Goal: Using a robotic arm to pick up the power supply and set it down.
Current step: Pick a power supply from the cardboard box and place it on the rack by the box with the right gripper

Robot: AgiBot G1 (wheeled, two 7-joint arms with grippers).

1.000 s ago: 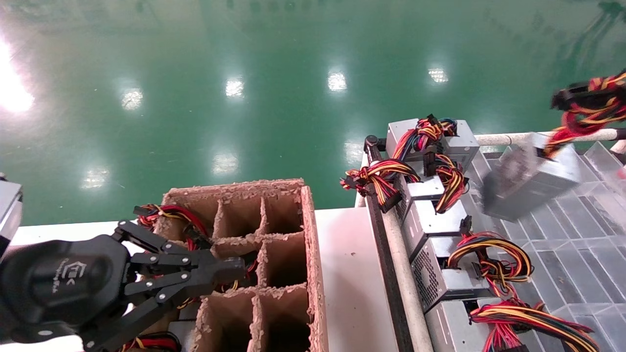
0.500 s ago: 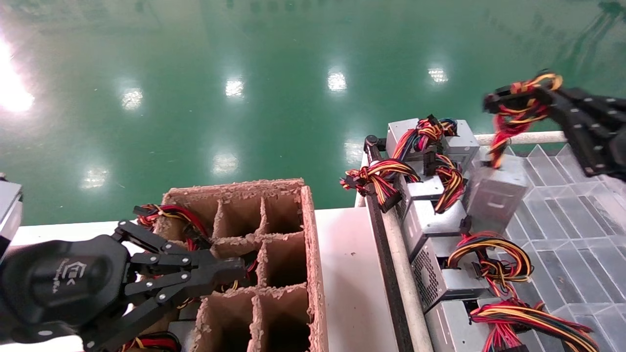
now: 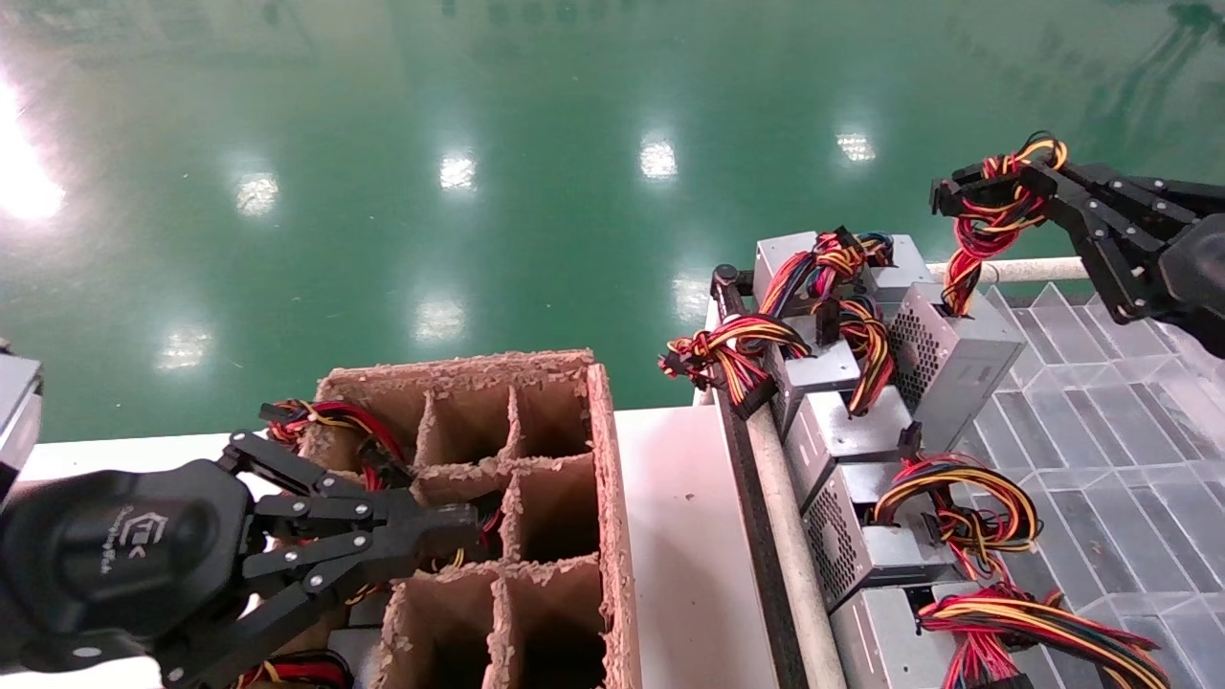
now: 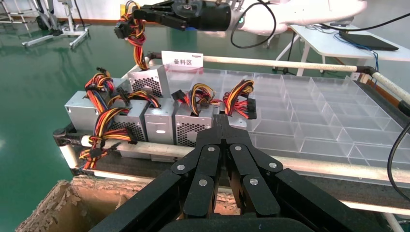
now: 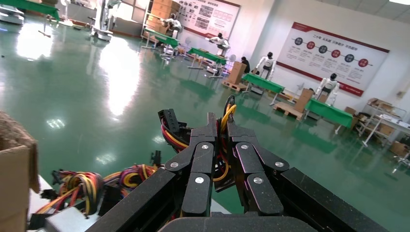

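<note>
Power supply at right of frame, tilted against the row, hung by wires pinched in right end effector. Lower gently, release after settling. Left end effector closed, idle.

A brown cardboard divider box is seated on the white table, with wire bundles lodged in its left cells. A clear compartment tray is positioned alongside. A white label card is mounted at the tray's edge. Glossy green floor is observed beyond.
</note>
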